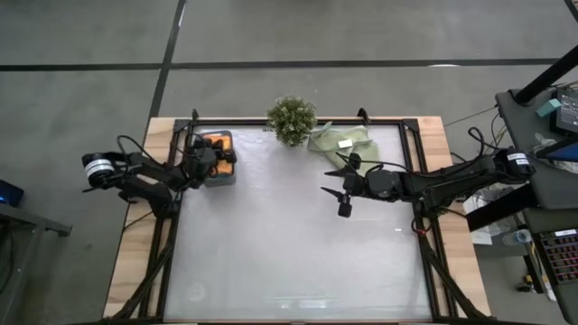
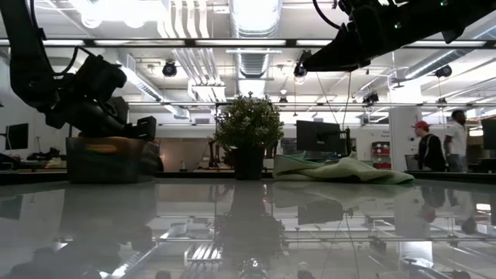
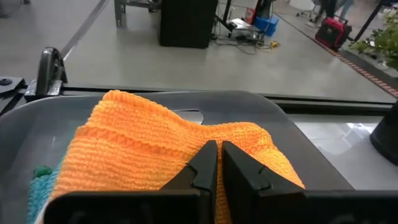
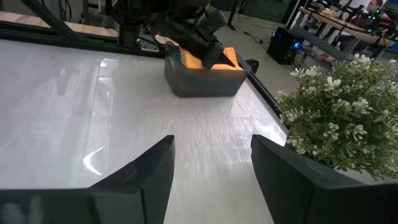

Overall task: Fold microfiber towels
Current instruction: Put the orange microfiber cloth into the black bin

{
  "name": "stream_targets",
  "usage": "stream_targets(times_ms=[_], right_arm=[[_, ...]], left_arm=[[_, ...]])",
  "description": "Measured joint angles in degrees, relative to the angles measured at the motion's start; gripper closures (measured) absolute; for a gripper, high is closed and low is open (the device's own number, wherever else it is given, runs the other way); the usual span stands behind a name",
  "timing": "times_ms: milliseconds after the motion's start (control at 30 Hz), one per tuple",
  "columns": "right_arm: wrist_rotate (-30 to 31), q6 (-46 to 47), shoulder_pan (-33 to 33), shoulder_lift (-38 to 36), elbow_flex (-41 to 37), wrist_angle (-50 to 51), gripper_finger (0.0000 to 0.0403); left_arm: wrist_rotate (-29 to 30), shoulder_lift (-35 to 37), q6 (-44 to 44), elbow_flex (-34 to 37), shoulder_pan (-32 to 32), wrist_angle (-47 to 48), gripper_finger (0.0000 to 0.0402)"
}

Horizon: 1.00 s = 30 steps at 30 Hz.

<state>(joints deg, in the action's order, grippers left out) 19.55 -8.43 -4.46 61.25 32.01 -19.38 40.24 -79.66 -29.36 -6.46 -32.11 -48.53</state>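
Note:
A bright orange towel (image 3: 143, 149) lies crumpled on top in the dark grey tray (image 3: 249, 102) at the table's far left (image 1: 219, 173). A bit of teal towel (image 3: 40, 177) shows beside it in the tray. My left gripper (image 3: 219, 149) is shut, and its fingertips stand at the orange towel's top. A pale green towel (image 1: 339, 140) with a white tag lies bunched on the table at the far edge, right of the plant. My right gripper (image 1: 334, 191) hangs open above the middle of the table, holding nothing. My left gripper's shut fingertips (image 3: 208, 155) stand at the raised fold of the orange towel (image 3: 186, 134), coming from the table's left and slanting a little downward. Whether they touch the cloth I cannot tell. The towel lies in the tray.
A small bushy plant (image 1: 292, 119) in a dark pot stands at the far edge between the tray and the green towel. A black frame runs along the table's sides. The white tabletop (image 1: 289, 253) spreads out toward the near edge. People stand in the room behind.

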Motion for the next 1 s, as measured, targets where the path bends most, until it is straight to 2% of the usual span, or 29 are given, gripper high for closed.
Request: stream_targets(times_ms=[133,333,400,533,667,800,900,1000], right_arm=[[0.0,0.29,-0.01,0.0,0.0,0.0,0.0202],[0.0,0.15,-0.01,0.0,0.0,0.02,0.0202],[0.0,-0.06,0.0,0.0,0.0,0.02,0.0202],[0.0,-0.11,-0.01,0.0,0.0,0.0,0.0202],[0.0,-0.13,0.0,-0.01,0.0,0.01,0.0202],[0.0,-0.37,0.01,-0.01,0.0,0.01,0.0202],[0.0,-0.44,-0.01,0.0,0.0,0.01,0.0202],[0.0,-0.47,0.0,-0.01,0.0,0.01,0.0202]], left_arm=[[-2.49,4.28,2.69,0.14,0.0,0.66,0.0391],[-3.44,15.45,6.12,0.01,0.04,4.51,0.0391],[-4.0,19.54,6.06,-0.29,0.04,7.49,0.0391],[-9.28,26.54,5.8,-2.1,0.56,14.78,0.0391],[-12.29,31.88,5.23,-6.64,3.21,28.11,0.0398],[-9.27,33.32,2.66,-11.4,6.17,40.14,0.0401],[-5.83,30.94,0.46,-11.51,7.69,40.0,0.0401],[-4.83,26.2,-2.59,-11.0,8.58,38.53,0.0401]])
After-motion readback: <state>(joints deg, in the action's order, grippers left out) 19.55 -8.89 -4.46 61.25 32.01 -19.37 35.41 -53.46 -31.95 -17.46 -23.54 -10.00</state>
